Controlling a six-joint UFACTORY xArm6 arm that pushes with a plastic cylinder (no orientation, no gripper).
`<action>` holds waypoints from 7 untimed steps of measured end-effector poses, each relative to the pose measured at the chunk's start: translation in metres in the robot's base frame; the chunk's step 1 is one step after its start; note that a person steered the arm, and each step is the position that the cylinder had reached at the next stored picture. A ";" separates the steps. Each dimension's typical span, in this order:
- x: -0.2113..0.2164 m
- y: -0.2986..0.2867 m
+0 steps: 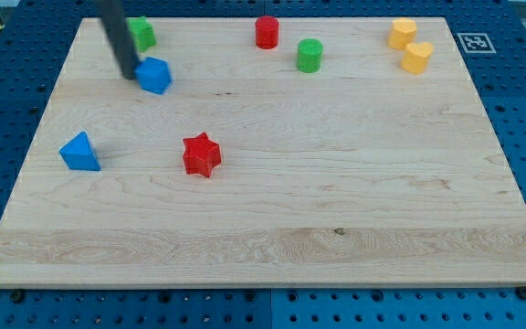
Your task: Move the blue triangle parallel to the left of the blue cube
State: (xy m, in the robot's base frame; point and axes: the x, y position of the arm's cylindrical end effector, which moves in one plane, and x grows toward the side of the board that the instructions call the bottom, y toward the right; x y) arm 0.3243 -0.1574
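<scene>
Blocks dot a wooden surface (336, 183): a blue triangle (80, 153) sits at the view's left, well below a blue cube (155, 75). Between and rightward stands a red star (201, 154). Along the top lie a green block (141, 33), red cylinder (266, 32), green cylinder (310, 55) and two yellow blocks (402, 34) (416, 57). The rod slants down from the top, my tip (128, 75) touching the cube's left side; it has no tool to open or close.

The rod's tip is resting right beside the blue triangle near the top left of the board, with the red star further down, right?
Not quite. In the camera view my tip sits beside the blue cube, at its left edge, near the board's top left. The blue triangle lies apart, lower down, left of the red star.
</scene>
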 end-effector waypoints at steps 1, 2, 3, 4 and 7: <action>0.012 0.080; 0.036 0.155; 0.046 0.172; 0.046 0.119; 0.065 -0.125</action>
State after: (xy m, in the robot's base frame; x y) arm 0.3889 -0.2825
